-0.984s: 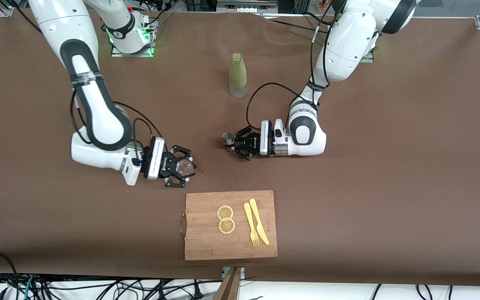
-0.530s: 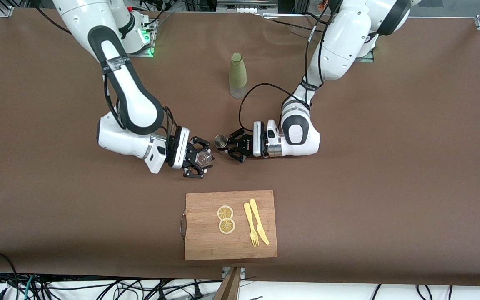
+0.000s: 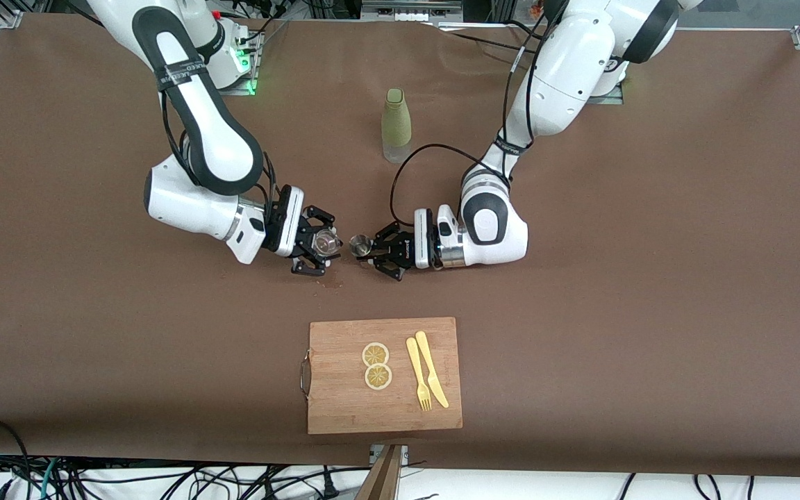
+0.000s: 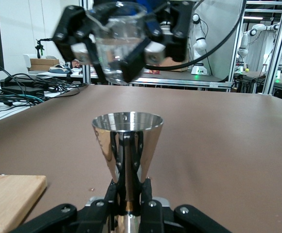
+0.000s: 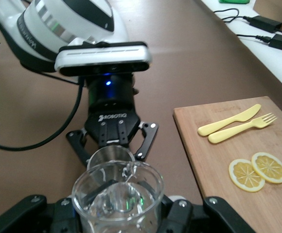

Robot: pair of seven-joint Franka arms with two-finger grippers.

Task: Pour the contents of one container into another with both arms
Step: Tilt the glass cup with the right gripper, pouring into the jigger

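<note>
- The glass beaker [image 3: 326, 242] sits clenched in the right gripper [image 3: 317, 244], carried above the bare surface [image 3: 580, 312] with its spout lip turned toward the metal cup [image 3: 360, 244]. It appears to hold some clear liquid, though how much I cannot tell.
- The metal cup, a narrow flared cone, is pinched low on its stem by the left gripper [image 3: 377, 251]; its rim stands just beside the beaker, lower than it in the left wrist view.
- The cup's mouth is small, so a tilt begun while the spout is off its centre would likely send liquid down the outside and onto the surface below both jaws.
- A fast tilt could overshoot the far rim, or overfill so small a vessel.
- The two rims are near enough that a further approach might knock glass against metal and twist the cup in its thin grip.
- Smooth glass in the jaws could slip as it rotates.
- The cutting board [image 3: 344, 410], with lemon slices [image 3: 376, 365] and yellow cutlery [image 3: 426, 378], lies near the jaws; splashes may reach it.
</note>
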